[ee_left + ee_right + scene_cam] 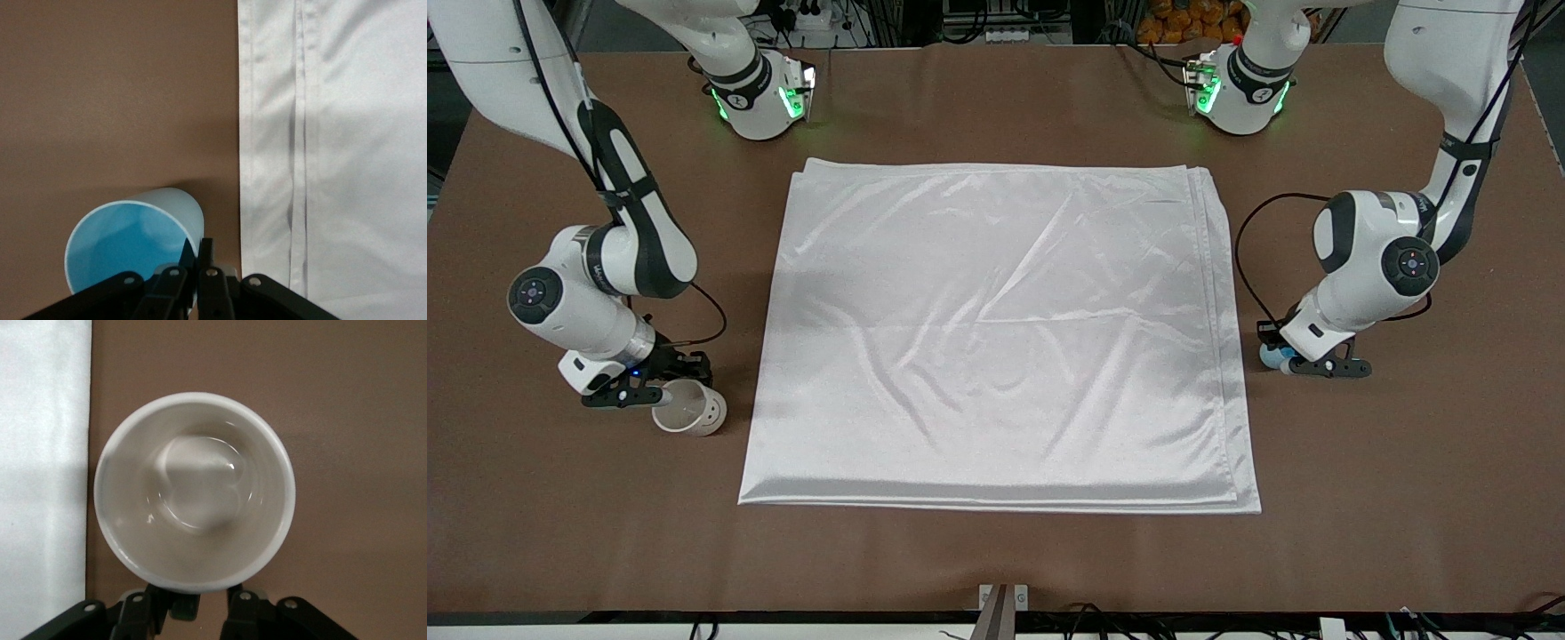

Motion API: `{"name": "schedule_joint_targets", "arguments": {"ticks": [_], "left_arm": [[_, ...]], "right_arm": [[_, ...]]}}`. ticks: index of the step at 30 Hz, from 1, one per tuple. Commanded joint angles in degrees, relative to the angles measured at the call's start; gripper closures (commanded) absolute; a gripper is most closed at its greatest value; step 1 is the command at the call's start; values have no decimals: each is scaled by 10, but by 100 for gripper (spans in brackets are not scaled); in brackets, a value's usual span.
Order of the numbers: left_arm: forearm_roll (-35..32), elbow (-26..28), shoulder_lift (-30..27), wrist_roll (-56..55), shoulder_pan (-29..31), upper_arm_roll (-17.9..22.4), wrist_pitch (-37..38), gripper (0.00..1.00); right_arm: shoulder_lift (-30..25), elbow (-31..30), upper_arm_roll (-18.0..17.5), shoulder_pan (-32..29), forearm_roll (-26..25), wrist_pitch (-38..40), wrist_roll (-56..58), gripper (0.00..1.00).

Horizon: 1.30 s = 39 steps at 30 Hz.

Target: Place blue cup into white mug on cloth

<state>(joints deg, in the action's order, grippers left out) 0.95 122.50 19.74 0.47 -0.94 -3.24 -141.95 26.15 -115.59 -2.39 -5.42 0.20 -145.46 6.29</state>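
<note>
The blue cup (1269,355) sits on the bare table beside the cloth (996,338), at the left arm's end, mostly hidden by the arm. In the left wrist view my left gripper (198,257) is shut on the blue cup's (127,243) rim, one finger inside and one outside. The white mug (691,410) sits on the bare table beside the cloth at the right arm's end. My right gripper (192,610) is open, its fingers on either side of the dark handle of the white mug (193,487). Nothing lies on the cloth.
The brown table (996,551) has bare strips at both ends and along the edge nearest the front camera. The cloth's folded edge shows in both wrist views (333,133) (40,453). The two arm bases (765,98) (1240,89) stand above the cloth in the front view.
</note>
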Motion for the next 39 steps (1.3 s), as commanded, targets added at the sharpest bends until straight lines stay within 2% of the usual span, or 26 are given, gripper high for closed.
{"name": "schedule_joint_targets", "arguments": {"ticks": [1, 5, 9, 17, 25, 30, 39], "left_arm": [[-10, 6, -7, -10, 1, -2, -9, 100], [-10, 7, -13, -9, 1, -2, -9, 100], [-10, 6, -23, -9, 1, -2, -7, 100], [-10, 2, -55, -9, 1, -2, -3, 100], [-10, -1, -100, -6, 2, -2, -1, 100], [-15, -16, -133, -7, 2, -3, 50, 100], [-32, -96, -168, -6, 1, -4, 193, 100]], "right_arm": [[3, 13, -6, -3, 9, 4, 6, 100], [-7, 22, -8, -2, 9, 11, 9, 100], [-30, 31, -25, 2, 9, 38, 5, 100], [-36, 114, -38, 34, 9, 155, -15, 100], [-36, 182, -38, 96, 9, 256, -105, 100], [-37, 194, -38, 156, 8, 260, -188, 100], [-29, 209, -37, 278, 6, 253, -330, 100]]}}
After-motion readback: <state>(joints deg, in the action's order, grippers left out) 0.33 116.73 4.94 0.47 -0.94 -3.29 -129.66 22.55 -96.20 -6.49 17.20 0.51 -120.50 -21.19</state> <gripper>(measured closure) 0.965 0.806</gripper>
